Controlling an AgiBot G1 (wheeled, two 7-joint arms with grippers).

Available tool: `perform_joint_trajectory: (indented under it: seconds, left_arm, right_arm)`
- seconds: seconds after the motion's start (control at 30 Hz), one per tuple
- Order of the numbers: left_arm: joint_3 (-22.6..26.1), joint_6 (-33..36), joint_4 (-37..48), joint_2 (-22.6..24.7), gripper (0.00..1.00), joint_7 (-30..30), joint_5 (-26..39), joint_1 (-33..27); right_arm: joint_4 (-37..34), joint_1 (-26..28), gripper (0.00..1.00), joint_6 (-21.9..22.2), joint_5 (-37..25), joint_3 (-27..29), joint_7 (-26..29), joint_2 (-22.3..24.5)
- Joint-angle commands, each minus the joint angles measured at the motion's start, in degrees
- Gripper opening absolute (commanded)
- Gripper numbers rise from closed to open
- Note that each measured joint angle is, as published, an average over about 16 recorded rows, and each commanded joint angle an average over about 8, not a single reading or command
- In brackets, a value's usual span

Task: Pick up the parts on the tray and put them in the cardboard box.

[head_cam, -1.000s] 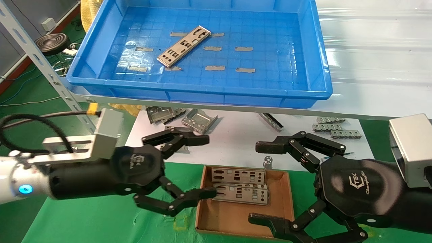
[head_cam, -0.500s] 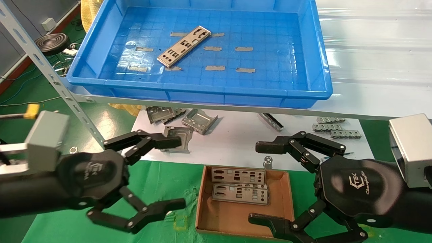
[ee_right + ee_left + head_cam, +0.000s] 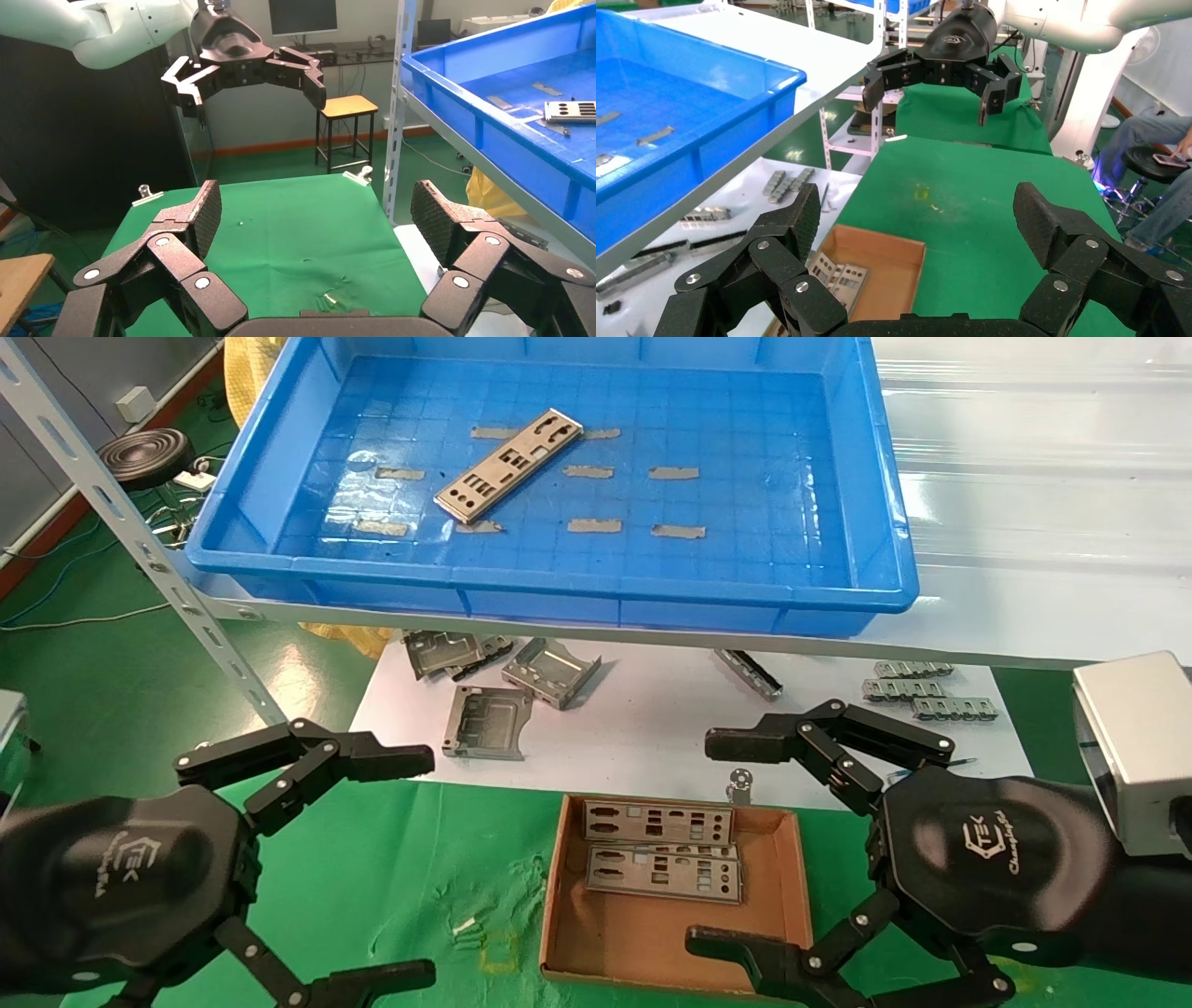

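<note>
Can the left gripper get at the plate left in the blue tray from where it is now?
Probably yes. The left gripper is open and empty over the green cloth, and the last plate lies flat and alone in the tray with nothing over it; the arm must clear the raised rim.

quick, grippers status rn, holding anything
Left gripper: open, empty, over the green cloth.
Right gripper: open, empty, beside the cardboard box.
</note>
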Motion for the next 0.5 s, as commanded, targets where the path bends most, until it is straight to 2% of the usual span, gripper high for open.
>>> perform_joint_trajectory:
  seconds: [0.03,0.5]
  left_arm:
    - [-0.98,-0.03,-1.34,-0.86,1.0,-0.53,-0.07,0.71]
    - [-0.07,-0.06,-0.09,-0.09,1.0,-0.11,-0.07,0.1]
  right_arm:
    - [-0.01,0.0,1.0,0.0,0.0,0.0,0.0,0.0]
    - [0.0,-0.01,1.0,0.01,0.01,0.0,0.0,0.01]
